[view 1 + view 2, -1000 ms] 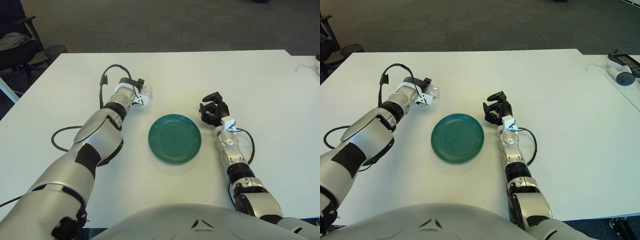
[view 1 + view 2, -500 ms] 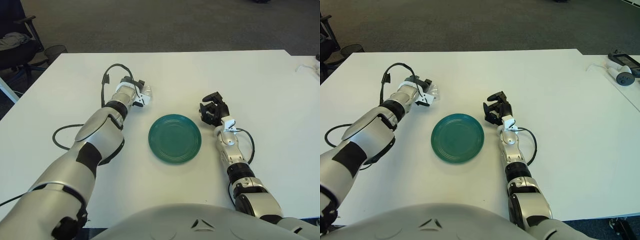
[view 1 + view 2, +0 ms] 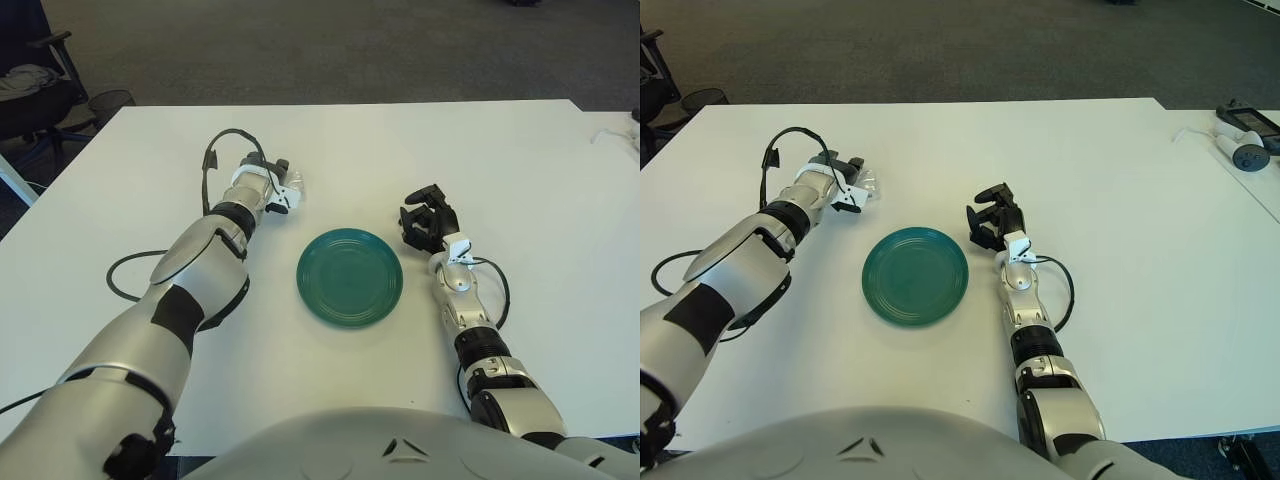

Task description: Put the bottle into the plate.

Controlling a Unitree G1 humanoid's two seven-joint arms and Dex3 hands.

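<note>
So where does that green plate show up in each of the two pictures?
Left eye view: the green plate lies just right of centre, between the two arms.
Right eye view: it lies left of centre.
Shared landmark: the right hand shows just right of the plate, a little farther back, in both.

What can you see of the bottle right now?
The bottle is small, clear and looks like plastic. Only a part shows past the fingers of the left hand, which is open, so its cap, label and contents cannot be made out. It sits up and to the left of the green plate, well apart from it, over the white table. Whether it touches the tabletop cannot be told.
</note>
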